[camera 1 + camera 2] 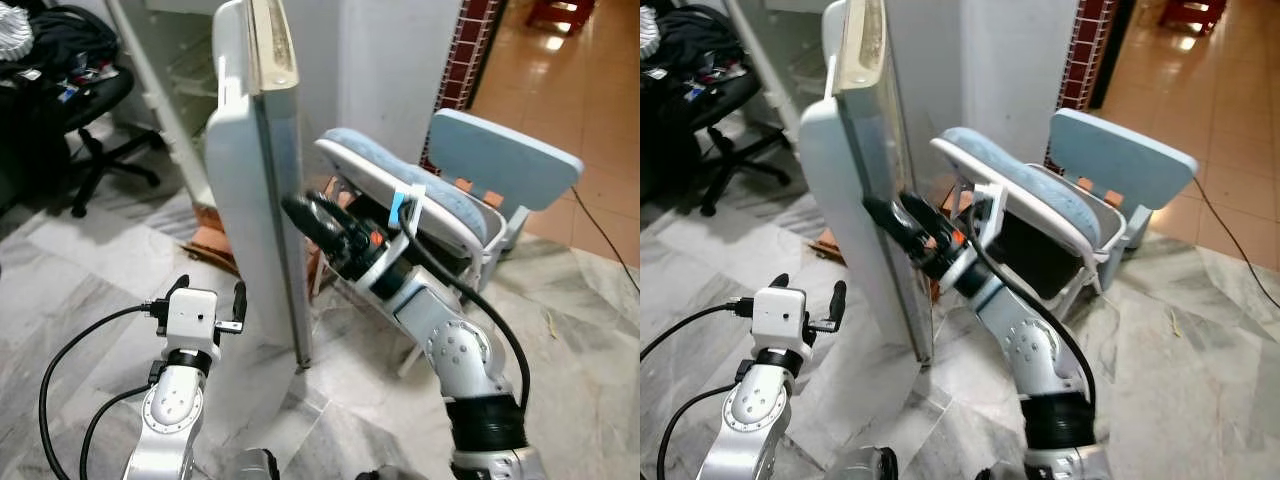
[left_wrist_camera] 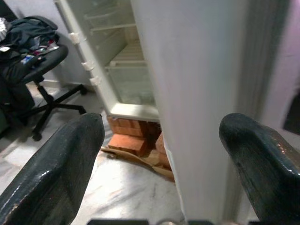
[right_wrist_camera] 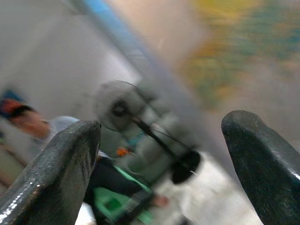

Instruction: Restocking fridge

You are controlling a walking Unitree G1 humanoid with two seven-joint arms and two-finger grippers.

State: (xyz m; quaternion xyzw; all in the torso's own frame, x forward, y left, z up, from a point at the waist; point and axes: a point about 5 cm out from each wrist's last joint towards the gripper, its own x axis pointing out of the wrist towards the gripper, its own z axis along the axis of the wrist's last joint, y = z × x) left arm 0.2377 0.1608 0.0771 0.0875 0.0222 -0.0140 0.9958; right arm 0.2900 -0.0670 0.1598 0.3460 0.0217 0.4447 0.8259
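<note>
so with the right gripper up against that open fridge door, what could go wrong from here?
1. The right gripper sits at the edge of the fridge door with open fingers; it could slip off and let the door swing.
2. A blue chair stands just behind the right arm; the elbow may hit it.
3. The left gripper is close to the door face and could get bumped.

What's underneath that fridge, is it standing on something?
Yes. In the left wrist view, reddish bricks sit under the open fridge, with a flattened scrap of cardboard on the floor in front. The fridge door covers whatever supports the other side.
</note>
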